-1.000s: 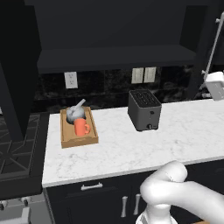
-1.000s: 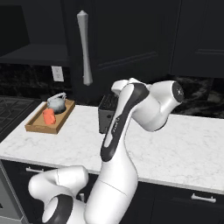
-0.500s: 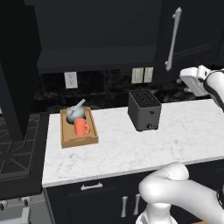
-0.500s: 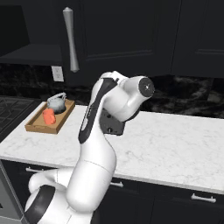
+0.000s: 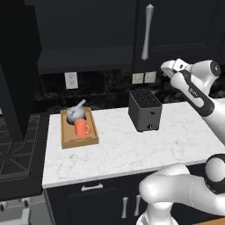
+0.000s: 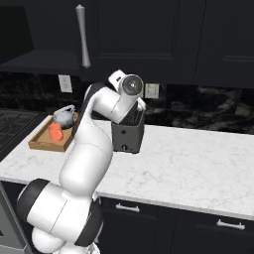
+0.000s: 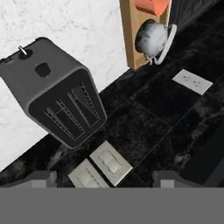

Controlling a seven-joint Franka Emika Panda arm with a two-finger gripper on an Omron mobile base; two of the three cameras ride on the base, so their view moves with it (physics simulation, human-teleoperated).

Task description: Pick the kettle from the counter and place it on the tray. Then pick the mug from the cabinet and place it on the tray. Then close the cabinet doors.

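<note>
**Dark kitchen, pale stone, one spot of orange**

My arm (image 5: 193, 85) is glossy white with dark joints. Below me the counter (image 5: 132, 145) is white marble threaded with faint grey veins, sitting above near-black drawers (image 5: 94, 197) with short silver pulls. The tray (image 5: 78, 139) is light brown wood; in it the mug (image 5: 81, 128) glows orange-red beside the kettle (image 5: 75, 114), a mottled grey metal with a thin pale handle. The toaster (image 5: 145, 110) is dark charcoal grey. The backsplash (image 7: 144, 118) is black with a cloudy grey mottle, broken by off-white outlet plates (image 7: 109, 162). The cabinet doors (image 5: 176, 30) above are almost black, one carrying a silver bar handle (image 5: 146, 31).
</note>
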